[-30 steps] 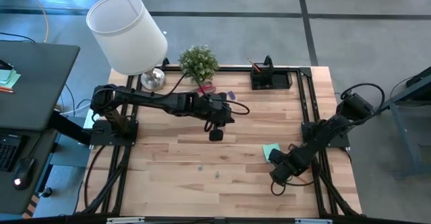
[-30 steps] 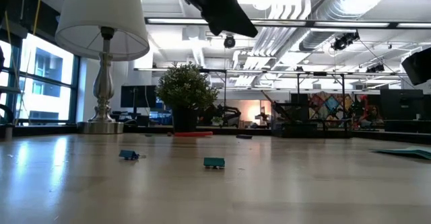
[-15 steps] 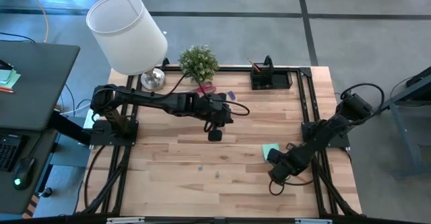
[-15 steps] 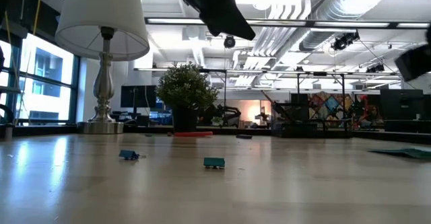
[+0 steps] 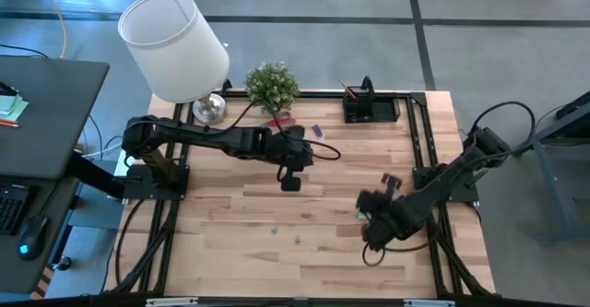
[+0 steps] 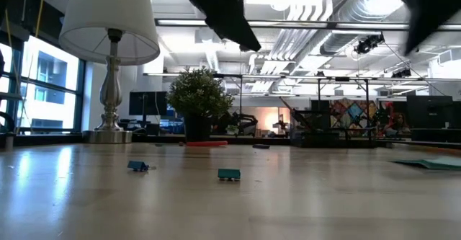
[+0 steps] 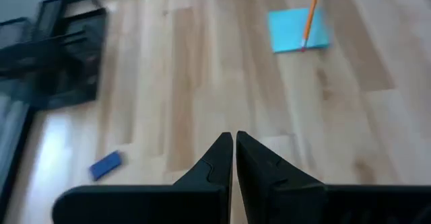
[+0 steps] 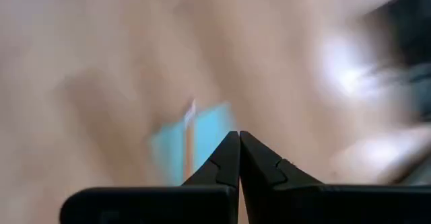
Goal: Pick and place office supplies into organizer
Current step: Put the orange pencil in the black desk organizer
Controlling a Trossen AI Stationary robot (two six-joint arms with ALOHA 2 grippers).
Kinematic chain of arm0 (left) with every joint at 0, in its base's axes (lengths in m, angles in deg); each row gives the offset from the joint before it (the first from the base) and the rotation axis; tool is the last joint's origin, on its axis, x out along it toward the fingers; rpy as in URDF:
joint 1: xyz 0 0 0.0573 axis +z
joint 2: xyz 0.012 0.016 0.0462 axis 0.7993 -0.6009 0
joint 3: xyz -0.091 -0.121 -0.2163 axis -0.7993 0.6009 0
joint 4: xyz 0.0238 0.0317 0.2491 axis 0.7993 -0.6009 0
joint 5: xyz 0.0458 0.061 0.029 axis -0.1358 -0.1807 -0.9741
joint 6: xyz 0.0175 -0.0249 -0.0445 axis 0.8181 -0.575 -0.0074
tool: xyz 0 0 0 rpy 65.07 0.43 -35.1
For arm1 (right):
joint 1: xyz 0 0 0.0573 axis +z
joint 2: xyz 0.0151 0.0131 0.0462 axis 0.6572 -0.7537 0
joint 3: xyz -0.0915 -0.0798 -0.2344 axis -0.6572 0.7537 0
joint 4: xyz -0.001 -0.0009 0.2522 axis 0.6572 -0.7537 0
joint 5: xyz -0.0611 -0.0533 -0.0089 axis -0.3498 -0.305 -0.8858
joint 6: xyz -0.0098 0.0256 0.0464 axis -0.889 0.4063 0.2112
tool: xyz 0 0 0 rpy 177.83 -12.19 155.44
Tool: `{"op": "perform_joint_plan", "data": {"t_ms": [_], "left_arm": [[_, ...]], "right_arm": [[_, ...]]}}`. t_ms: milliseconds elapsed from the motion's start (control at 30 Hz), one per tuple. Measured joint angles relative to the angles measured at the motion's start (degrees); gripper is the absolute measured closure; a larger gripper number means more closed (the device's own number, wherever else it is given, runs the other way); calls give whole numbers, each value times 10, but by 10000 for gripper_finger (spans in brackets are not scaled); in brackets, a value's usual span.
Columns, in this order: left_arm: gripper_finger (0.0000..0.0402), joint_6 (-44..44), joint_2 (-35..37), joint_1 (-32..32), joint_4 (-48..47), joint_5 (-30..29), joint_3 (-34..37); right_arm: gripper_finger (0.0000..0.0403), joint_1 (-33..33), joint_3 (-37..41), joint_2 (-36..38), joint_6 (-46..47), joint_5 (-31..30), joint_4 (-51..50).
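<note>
The mint-green sticky-note pad (image 7: 298, 29) lies flat on the table, with an orange pencil (image 7: 310, 12) resting one end on it. In the right wrist view the pad (image 8: 182, 150) and pencil (image 8: 189, 140) show blurred below my shut right gripper (image 8: 237, 140), which hangs above them (image 5: 369, 204) with nothing between its fingers. My left gripper (image 7: 234, 143) is shut and hovers over the table's middle (image 5: 290, 183). The black organizer (image 5: 371, 109) stands at the far edge. Red scissors (image 5: 277, 120) and a purple piece (image 5: 316, 130) lie by the plant.
A lamp (image 5: 175, 44) and a potted plant (image 5: 272, 86) stand at the far left. Two small teal bits (image 6: 138, 166) (image 6: 229, 174) lie on the near middle of the table. Black frame rails (image 5: 419, 150) border the work area.
My right gripper has risen from table height beside the sticky-note pad and has tipped and rolled as it went up, moving fast in the last half second. The pad has stayed on the table.
</note>
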Motion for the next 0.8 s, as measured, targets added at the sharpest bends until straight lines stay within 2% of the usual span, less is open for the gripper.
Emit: {"op": "perform_joint_plan", "data": {"t_ms": [67, 100, 133, 267, 367, 500, 667, 800], "left_arm": [[394, 0, 9, 0, -26, -15, 1], [394, -1, 13, 0, -30, -21, 1], [394, -2, 20, 0, -33, -24, 0], [394, -2, 40, 0, -60, -25, 0], [394, 0, 45, 0, -67, -24, 0], [394, 0, 46, 0, -80, -23, 0], [394, -1, 46, 0, -114, -23, 0], [394, 2, 46, 0, -121, -23, 0]], "right_arm": [[401, -18, -11, 14, 6, -55, -26], [401, -30, -12, 25, 2, -56, -28], [401, -41, -11, 35, -2, -43, -24], [402, -77, 18, 75, -34, 72, 28], [394, -98, 63, 91, -38, 86, 53], [355, -137, 151, 102, -77, 88, 98], [294, -186, 288, 125, -180, 191, 271], [268, -217, 356, 133, -190, 214, 342]]}}
